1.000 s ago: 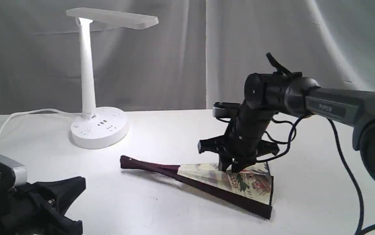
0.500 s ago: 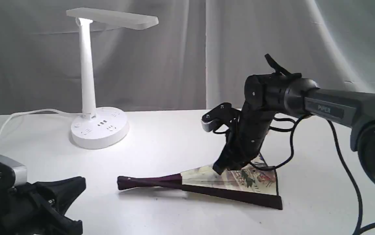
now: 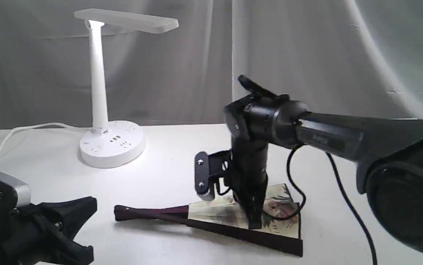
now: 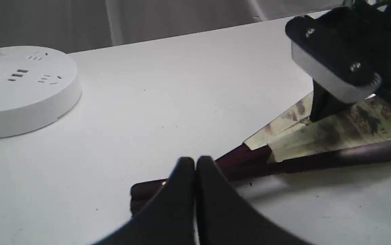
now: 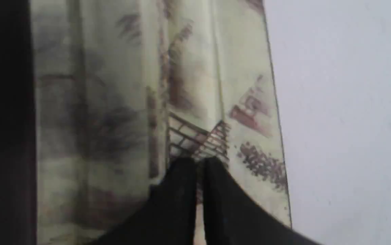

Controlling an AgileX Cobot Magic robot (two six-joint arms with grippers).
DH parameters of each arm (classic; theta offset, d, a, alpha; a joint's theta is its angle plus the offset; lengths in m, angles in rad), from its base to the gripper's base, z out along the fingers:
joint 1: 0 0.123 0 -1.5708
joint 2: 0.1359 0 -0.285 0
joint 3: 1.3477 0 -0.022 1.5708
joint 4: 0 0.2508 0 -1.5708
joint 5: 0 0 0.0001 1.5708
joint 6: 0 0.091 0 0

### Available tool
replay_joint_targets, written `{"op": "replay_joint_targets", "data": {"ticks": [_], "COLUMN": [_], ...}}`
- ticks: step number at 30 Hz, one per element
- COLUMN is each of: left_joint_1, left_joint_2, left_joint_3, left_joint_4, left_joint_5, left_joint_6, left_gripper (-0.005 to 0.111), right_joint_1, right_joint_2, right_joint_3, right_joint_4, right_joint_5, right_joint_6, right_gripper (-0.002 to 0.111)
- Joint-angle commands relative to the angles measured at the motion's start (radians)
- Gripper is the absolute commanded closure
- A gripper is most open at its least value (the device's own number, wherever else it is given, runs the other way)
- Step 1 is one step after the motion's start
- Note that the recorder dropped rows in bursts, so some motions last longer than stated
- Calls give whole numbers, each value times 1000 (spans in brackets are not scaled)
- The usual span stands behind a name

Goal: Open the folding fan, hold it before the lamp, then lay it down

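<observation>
The folding fan [image 3: 229, 215] lies on the white table, spread only a little, with its maroon handle end pointing left and the painted paper to the right. My right gripper [image 3: 254, 223] points straight down, shut, with its tips pressed on the paper [image 5: 113, 102]. The right wrist view [image 5: 198, 163] shows no clear fold between its fingers. My left gripper [image 3: 88, 206] is shut and empty at the front left, just short of the fan's handle end [image 4: 144, 190]. The lit white lamp [image 3: 99, 84] stands at the back left, apart from the fan.
The lamp's round socketed base [image 4: 21, 88] sits on the table [image 3: 174, 162], and its white cord [image 3: 9, 134] runs off to the left. A grey curtain hangs behind. The right arm [image 3: 344, 138] and its cable reach in from the right.
My right gripper has swung left and turned, staying on the paper. The fan has slid left with it, its handle end now nearer my left gripper. The left gripper has not moved.
</observation>
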Motion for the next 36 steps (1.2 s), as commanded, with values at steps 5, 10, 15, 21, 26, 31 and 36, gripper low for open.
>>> {"op": "replay_joint_targets", "data": {"ticks": [5,10,15,21,26,31,36], "left_joint_1": [-4,-4,-4,-4,-4,-4,-4], "left_joint_2": [-1,-1,-1,-1,-1,-1,-1], "left_joint_3": [-5,-5,-5,-5,-5,-5,-5], "left_joint_4": [-10,-10,-10,-10,-10,-10,-10], "left_joint_5": [-5,-5,-5,-3,-3,-1,2], "left_joint_6": [-3,-3,-3,-3,-3,-3,-3], "left_gripper": [107,107,107,107,107,107,107], "right_joint_1": [147,153,152,152,152,152,152], "right_joint_2": [44,11,-59,-149,-203,-197,-161], "right_joint_3": [25,25,25,25,25,25,64], "right_joint_4": [-57,-107,-53,-34,51,375,441], "right_joint_5": [32,23,19,15,15,132,143], "right_joint_6": [-40,59,90,149,234,189,137], "right_gripper": [101,101,101,101,101,102,102]}}
